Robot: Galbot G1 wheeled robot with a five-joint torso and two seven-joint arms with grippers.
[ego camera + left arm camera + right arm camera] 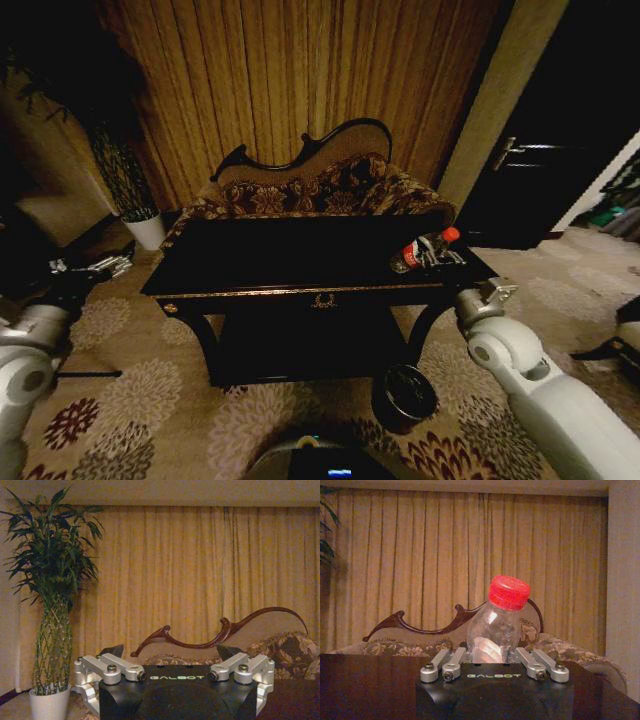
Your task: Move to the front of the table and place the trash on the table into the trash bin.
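The black glossy table [250,262] with gold trim stands straight ahead of me. The trash I see is a clear plastic bottle [422,251] with a red cap and red label, tilted at the table's right end. My right gripper [441,259] is shut on the bottle [496,632], its fingers [451,661] pressed in against both sides. The round dark trash bin [404,396] stands on the carpet below the table's front right corner. My left gripper [92,267] hangs open and empty left of the table, with its fingers [116,651] spread wide.
A carved-back patterned sofa [318,185] sits behind the table, against tan curtains. A tall plant in a white pot [146,228] stands at the back left. A dark door [545,170] is at the right. Patterned carpet [150,400] lies open in front.
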